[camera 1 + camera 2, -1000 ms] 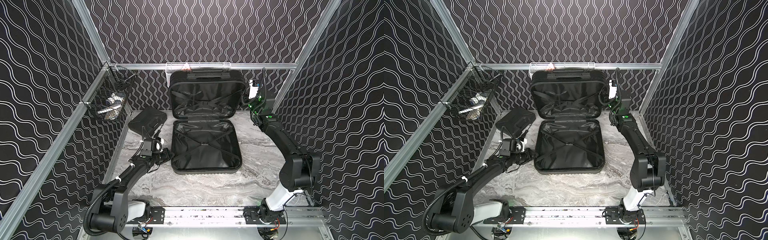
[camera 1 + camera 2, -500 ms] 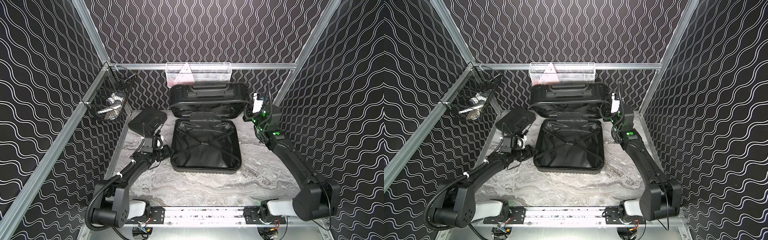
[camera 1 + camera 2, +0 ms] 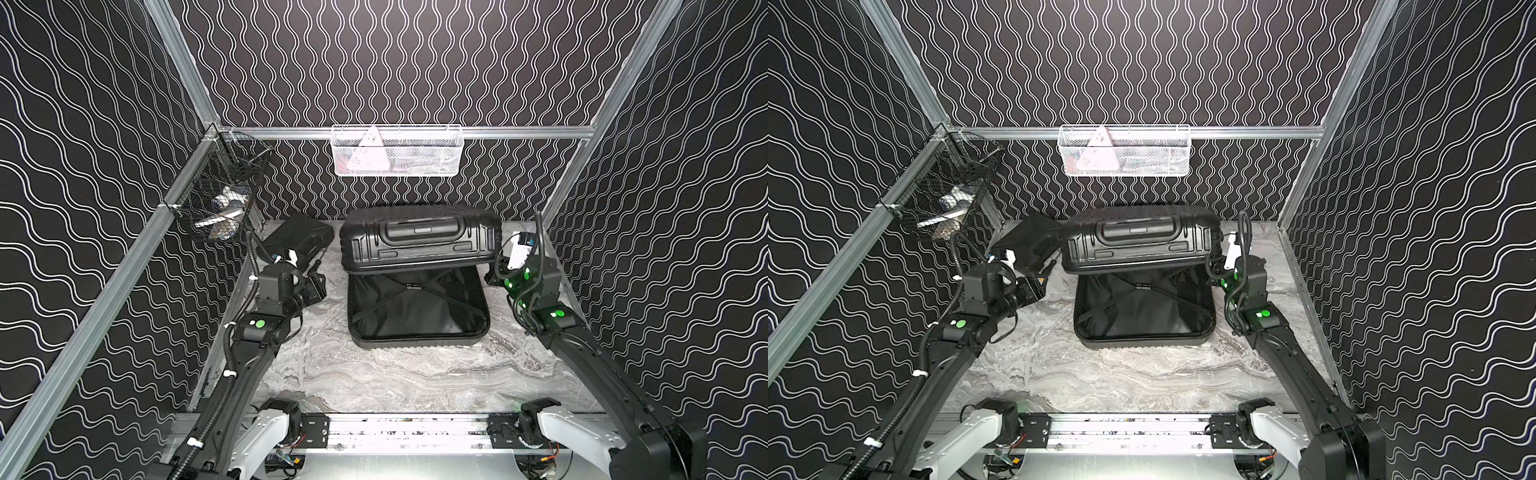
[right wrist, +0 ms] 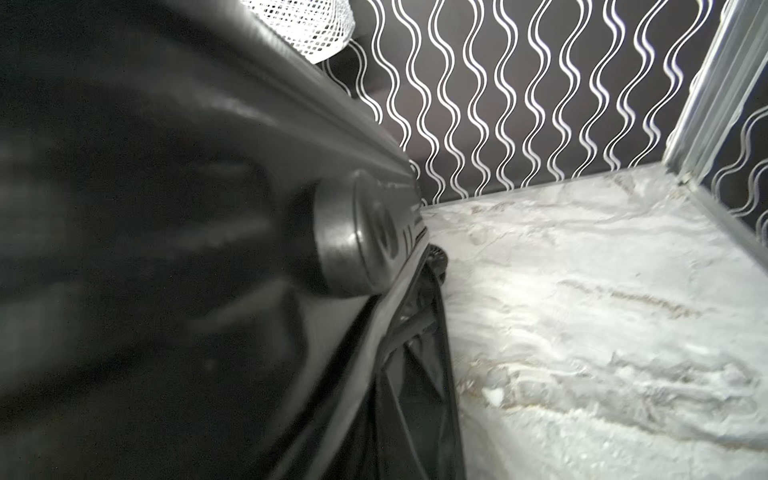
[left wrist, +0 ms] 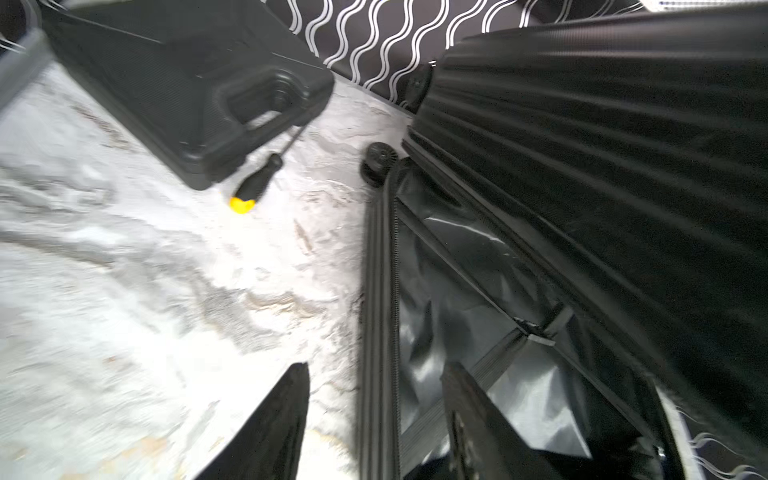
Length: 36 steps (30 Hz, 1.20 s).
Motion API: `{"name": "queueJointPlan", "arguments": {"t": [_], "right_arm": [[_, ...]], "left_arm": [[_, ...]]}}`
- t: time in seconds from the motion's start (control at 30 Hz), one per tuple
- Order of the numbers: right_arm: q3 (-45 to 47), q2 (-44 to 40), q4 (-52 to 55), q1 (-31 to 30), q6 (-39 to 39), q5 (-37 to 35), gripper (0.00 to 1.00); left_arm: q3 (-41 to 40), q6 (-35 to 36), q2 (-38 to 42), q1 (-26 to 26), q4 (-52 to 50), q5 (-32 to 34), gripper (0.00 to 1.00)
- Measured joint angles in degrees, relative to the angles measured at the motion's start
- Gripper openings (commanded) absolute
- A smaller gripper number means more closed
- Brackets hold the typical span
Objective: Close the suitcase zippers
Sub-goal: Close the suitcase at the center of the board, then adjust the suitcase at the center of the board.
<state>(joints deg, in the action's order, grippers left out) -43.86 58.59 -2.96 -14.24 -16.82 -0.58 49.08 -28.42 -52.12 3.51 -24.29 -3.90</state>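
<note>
Black ribbed suitcase (image 3: 417,245) half-shut, lid tilted over lining; zippers (image 5: 376,291) undone.

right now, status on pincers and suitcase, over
Left pincer open by lower rim. Right pincer shut at lid's side. Suitcase half closed, zippers undone. Screwdriver on table, clear of seam.

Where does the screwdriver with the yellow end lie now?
In the left wrist view the screwdriver lies on the marble table, close against the flat black case, on the left side of the suitcase.
</note>
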Motion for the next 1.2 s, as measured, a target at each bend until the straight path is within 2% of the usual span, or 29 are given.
{"name": "queueJointPlan", "arguments": {"t": [0.07, 0.13, 0.27, 0.33, 0.47, 0.53, 0.63, 0.77, 0.93, 1.0, 1.1, 1.2], "right_arm": [[3.32, -2.95, 0.13, -0.26, -1.16, 0.48, 0.02], [6.36, -5.84, 2.21, -0.33, -3.08, 1.42, 0.11], [12.50, -10.84, 10.69, -0.63, -6.16, 1.90, 0.14], [14.40, -13.22, 14.58, -0.61, -7.48, 1.25, 0.20], [16.70, -15.89, 19.23, -0.59, -9.94, -0.57, 0.23], [17.49, -16.02, 20.72, -0.59, -11.56, -2.34, 0.28], [16.83, -12.66, 22.51, -0.57, -13.97, -5.57, 0.30], [13.00, -3.06, 23.61, -0.37, -14.40, -5.75, 0.35], [11.85, 4.94, 21.51, -1.07, -12.52, 2.29, 0.39], [12.90, 4.96, 19.47, -2.19, -12.09, 3.37, 0.41], [15.02, 4.39, 15.91, -5.81, -11.17, 5.20, 0.43], [16.09, 4.72, 12.79, -9.46, -10.67, 6.08, 0.44]], "left_arm": [[0.98, 0.66, 1.14, 0.00, -2.78, 1.18, 0.57], [1.81, 1.42, 2.12, 0.00, -4.98, 1.77, 0.58], [3.52, 2.89, 3.17, 0.00, -8.63, 2.12, 0.59], [4.22, 3.02, 3.74, 0.00, -10.23, 2.10, 0.59], [4.94, 3.02, 4.63, 0.00, -12.72, 0.57, 0.59], [5.11, 2.82, 5.01, 0.00, -13.81, -0.76, 0.62], [4.44, 0.42, 6.03, 0.02, -14.49, -4.50, 0.68], [3.15, -4.70, 8.72, 0.22, -16.61, -10.01, 0.73], [5.31, -11.26, 14.03, 0.37, -19.04, -12.92, 0.91], [8.24, -13.62, 14.14, 0.37, -21.31, -12.98, 0.93], [12.17, -15.37, 12.33, 0.39, -24.22, -13.07, 0.90], [13.68, -16.02, 10.01, 0.39, -26.40, -13.55, 0.91]]}}
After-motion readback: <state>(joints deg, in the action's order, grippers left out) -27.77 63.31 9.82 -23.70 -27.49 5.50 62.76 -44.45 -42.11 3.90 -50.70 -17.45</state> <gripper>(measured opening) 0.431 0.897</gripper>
